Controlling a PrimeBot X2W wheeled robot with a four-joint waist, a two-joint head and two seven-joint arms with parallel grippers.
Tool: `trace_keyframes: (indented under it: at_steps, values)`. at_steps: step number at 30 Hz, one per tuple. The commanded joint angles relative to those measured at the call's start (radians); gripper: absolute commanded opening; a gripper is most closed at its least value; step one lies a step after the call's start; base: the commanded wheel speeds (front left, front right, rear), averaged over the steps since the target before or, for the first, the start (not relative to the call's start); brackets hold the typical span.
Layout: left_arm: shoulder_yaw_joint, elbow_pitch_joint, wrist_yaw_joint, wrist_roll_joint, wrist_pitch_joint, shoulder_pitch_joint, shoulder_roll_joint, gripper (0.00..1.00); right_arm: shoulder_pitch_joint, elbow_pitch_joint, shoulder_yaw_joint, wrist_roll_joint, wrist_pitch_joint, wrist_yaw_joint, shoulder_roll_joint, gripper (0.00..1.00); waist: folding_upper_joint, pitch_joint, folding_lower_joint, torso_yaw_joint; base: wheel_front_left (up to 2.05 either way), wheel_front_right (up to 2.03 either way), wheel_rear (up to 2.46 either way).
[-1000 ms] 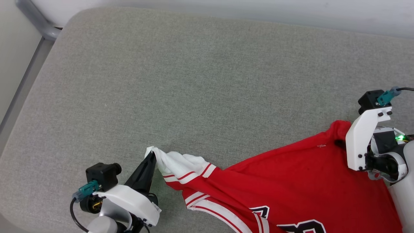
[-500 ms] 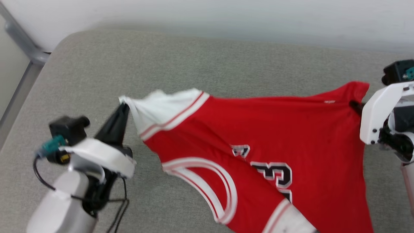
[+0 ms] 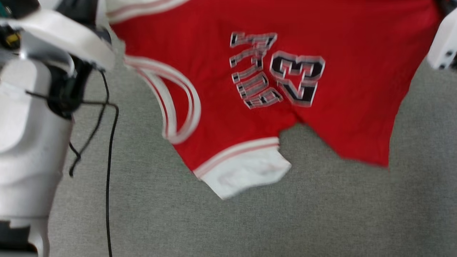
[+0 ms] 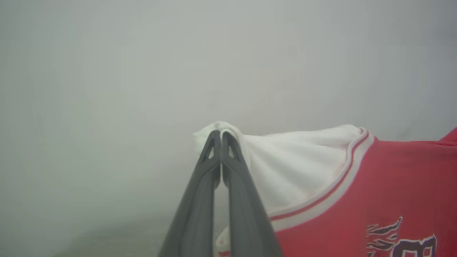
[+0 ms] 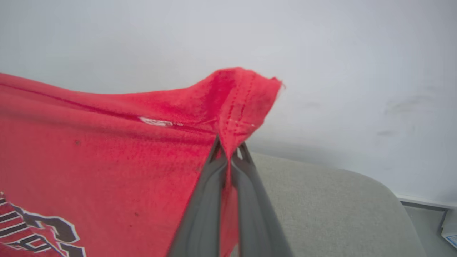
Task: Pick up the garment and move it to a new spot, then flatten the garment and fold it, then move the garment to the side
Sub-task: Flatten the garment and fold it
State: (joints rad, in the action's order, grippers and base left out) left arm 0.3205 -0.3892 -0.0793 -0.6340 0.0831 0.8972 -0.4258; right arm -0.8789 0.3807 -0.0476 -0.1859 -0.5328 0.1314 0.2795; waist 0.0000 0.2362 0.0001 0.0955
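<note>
**Jersey aloft, two-corner hold**

The garment hangs spread across the upper half of the head frame, lettering inverted. One white sleeve droops toward the grey cushion; contact there unclear. Left gripper: jaws pressed together on the other sleeve's tip. Right gripper: jaws pinching a red hem corner. Likely reason for the wide-apart hold: the cloth opens out for laying flat.

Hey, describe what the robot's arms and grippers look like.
The left gripper and right gripper each have two long dark grey fingers tapering to tips with small triangular cut-outs. The left forearm is pale and rounded, with thin black cables alongside; a white bracket caps its wrist.
</note>
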Motion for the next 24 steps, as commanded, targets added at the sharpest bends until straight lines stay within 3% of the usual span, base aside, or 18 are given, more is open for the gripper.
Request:
trace_keyframes:
  at_steps: [1, 15, 24]
  values:
    - [-0.007, -0.035, -0.004, 0.017, 0.014, 0.085, -0.006, 0.0, -0.065, 0.004, -0.025, 0.041, 0.032, -0.002, -0.002, 0.0, 0.0, 0.035, -0.0001, -0.012, 0.0, 0.0, 0.0]
    - [-0.023, -0.297, -0.029, 0.081, 0.095, 0.56, -0.078, 0.0, -0.49, 0.085, -0.119, 0.233, 0.161, -0.002, -0.035, 0.0, 0.0, 0.233, -0.0001, -0.038, 0.0, 0.0, 0.0]
    - [-0.011, -0.436, -0.043, 0.065, 0.128, 0.693, -0.087, 0.0, -0.638, 0.189, -0.144, 0.277, 0.226, -0.003, -0.098, 0.0, 0.0, 0.358, -0.0001, -0.047, 0.0, 0.0, 0.0]
